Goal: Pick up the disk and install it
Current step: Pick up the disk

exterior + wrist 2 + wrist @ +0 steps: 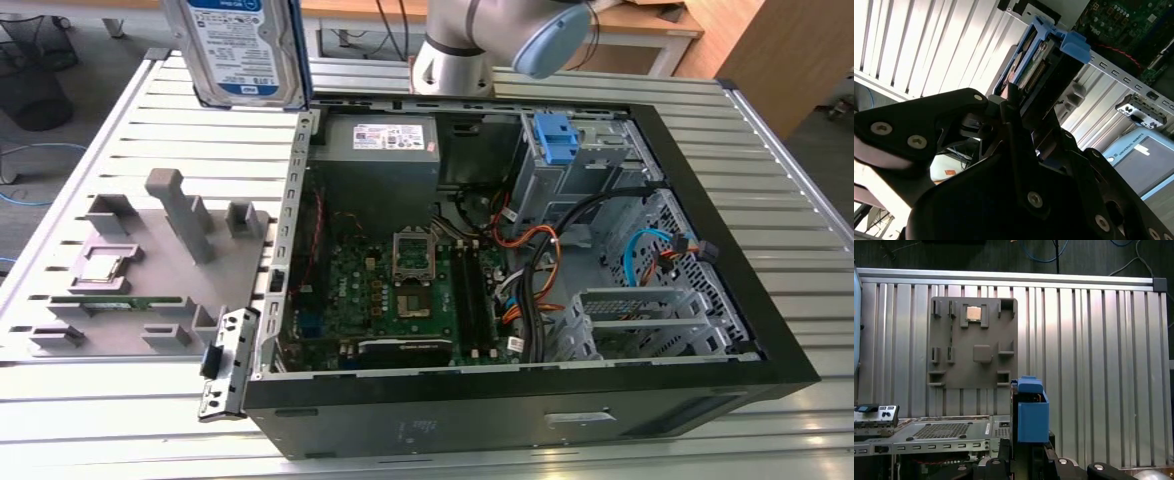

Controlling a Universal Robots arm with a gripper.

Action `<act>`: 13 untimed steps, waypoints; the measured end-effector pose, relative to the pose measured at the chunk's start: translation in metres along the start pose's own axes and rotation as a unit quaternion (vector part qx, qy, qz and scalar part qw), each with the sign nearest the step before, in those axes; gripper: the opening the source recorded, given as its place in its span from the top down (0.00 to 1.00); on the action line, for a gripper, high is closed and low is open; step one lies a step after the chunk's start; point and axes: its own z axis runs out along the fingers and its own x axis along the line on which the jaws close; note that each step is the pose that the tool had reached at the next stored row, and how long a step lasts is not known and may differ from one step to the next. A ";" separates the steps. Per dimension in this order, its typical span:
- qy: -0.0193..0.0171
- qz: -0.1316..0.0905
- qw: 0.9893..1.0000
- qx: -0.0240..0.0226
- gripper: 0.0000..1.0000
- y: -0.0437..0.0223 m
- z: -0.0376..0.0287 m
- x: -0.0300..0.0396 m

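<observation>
- The disk (240,50) hangs upright at the top of the exterior view, its white-and-blue label facing the camera. It is lifted off the slatted metal desk (107,130).
- Its lower edge sits just above the far corner of the open computer case (747,330), on the exterior view's left of the robot arm (461,45).
- In the second wrist view, the black gripper (1016,92) has its fingers (1014,120) closed on the disk (1029,65), which is seen edge-on with its connector side showing.
- The disk's blue bracket (1074,45) sticks out past the fingers at the far end.
- In the first wrist view, the same blue bracket (1031,415) rises from the gripper (1026,450), with the desk (1094,365) spread out behind it.
- A grey fixture tray (200,290) lies flat on the desk to the exterior view's left of the case. A small square processor chip (107,265) rests in one of its pockets.
- The first wrist view shows that tray (974,370) from above, with the chip (973,313) near one edge, well apart from the disk.
- The case lies on its side with the panel off, showing the green motherboard (400,290), a grey power supply (380,150) and bundles of orange and black cables (527,260).
- A blue drive caddy (561,135) sits in the metal bays at the far side of the case, on the exterior view's right.
</observation>
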 end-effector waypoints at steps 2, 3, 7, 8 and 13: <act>0.000 0.000 1.000 0.000 0.65 -0.0061 -0.0002 -0.0001; 0.000 0.000 1.000 0.000 0.65 -0.0092 -0.0004 -0.0002; 0.000 0.000 1.000 0.000 0.65 -0.0222 -0.0008 -0.0005; 0.000 0.000 1.000 0.000 0.65 -0.0256 -0.0010 -0.0005; 0.000 0.000 1.000 0.000 0.65 -0.0426 -0.0017 -0.0009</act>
